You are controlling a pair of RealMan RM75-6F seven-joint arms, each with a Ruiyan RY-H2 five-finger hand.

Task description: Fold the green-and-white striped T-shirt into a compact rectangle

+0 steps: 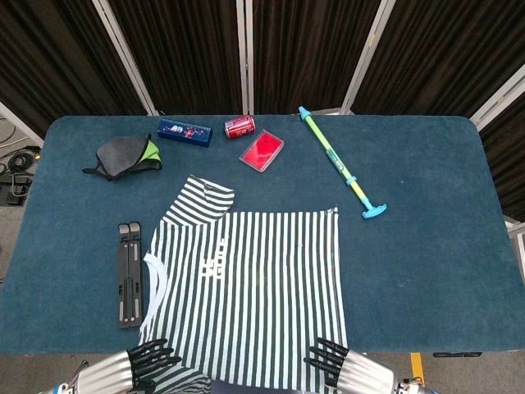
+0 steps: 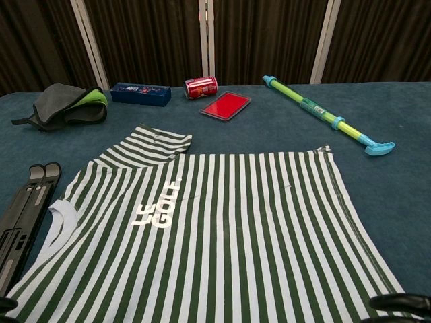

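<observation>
I see both views bright and evenly lit from above, shadows faint, everything sharp. The counter (image 1: pixel 426 271) shows no glare; the dark curtains (image 2: pixel 262 37) stay dim.

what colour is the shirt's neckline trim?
White, on the collar band of the green-and-white striped T-shirt, at its left edge. Clearest in the chest view.
</observation>
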